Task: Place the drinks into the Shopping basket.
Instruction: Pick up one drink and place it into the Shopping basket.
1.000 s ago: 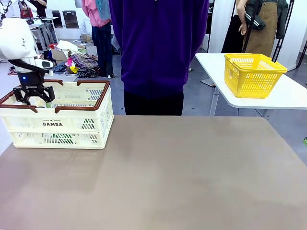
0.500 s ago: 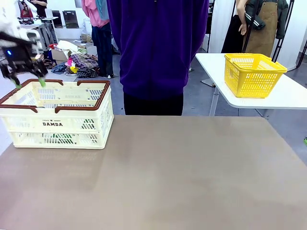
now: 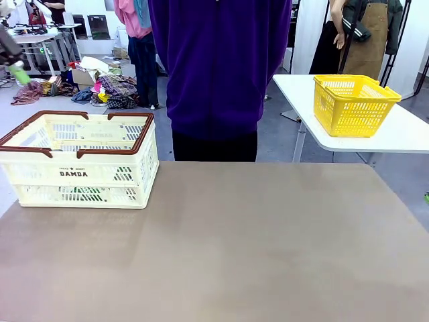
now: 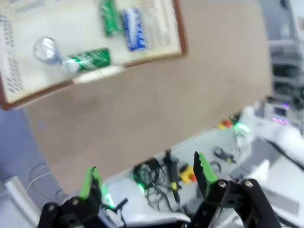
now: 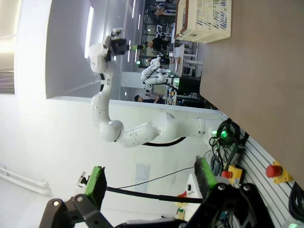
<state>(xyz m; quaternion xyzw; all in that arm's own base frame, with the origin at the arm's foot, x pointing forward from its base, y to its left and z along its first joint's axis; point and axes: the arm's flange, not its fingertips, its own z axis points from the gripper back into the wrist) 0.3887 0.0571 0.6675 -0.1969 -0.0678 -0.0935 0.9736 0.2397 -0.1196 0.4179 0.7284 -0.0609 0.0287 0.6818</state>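
Your left gripper (image 4: 147, 178) hangs high above the Shopping basket (image 4: 178, 28), fingers spread and empty; right gripper (image 5: 149, 183) likewise released. Blue can (image 4: 134, 28) and green cans (image 4: 90, 58) lie inside. Keep clear of the rim when retracting.

One cream-white slatted plastic crate with a brown rim (image 3: 100, 144) stood on the table. It held four slim metal cans: three green (image 4: 90, 59), one of them upright showing its silver end, and one blue (image 4: 134, 29). One yellow plastic basket (image 3: 354, 104) sat apart.
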